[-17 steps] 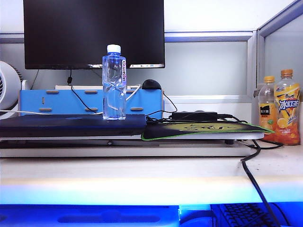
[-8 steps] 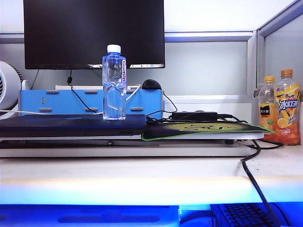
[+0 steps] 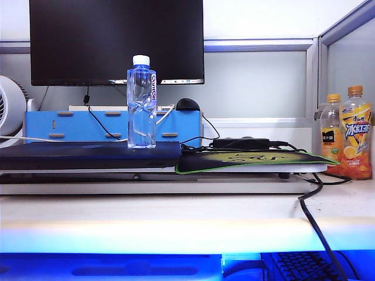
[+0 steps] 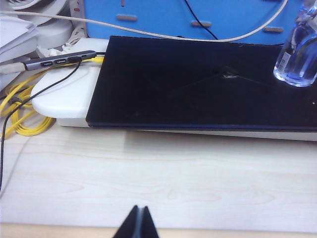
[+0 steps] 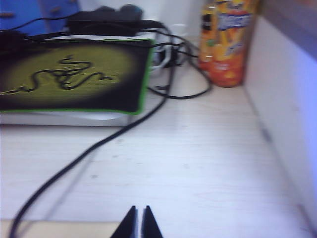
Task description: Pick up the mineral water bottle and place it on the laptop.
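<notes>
From the exterior view we see the mineral water bottle (image 3: 141, 102) standing upright on the laptop (image 3: 88, 156), toward the lid's right end, with nothing gripping it, so we judge the placing done and only the arms' retreat possibly left; neither arm shows in this view. The green-edged mouse pad (image 3: 252, 161) lies just right of the laptop, and two juice bottles (image 3: 347, 133) stand close together at the far right. In the left wrist view the left end effector (image 4: 138, 223) hangs over bare surface (image 4: 163, 173) near the laptop's front edge, its fingertips pressed together and empty; here we also get the lid from above and the bottle's base resting on it, plus yellow cables (image 4: 22, 106) the exterior view misses. The right wrist view, somewhat blurred, shows the right end effector (image 5: 138, 224) apparently closed and empty over the surface beside the mouse pad, with a black cable (image 5: 99, 144) trailing past.
</notes>
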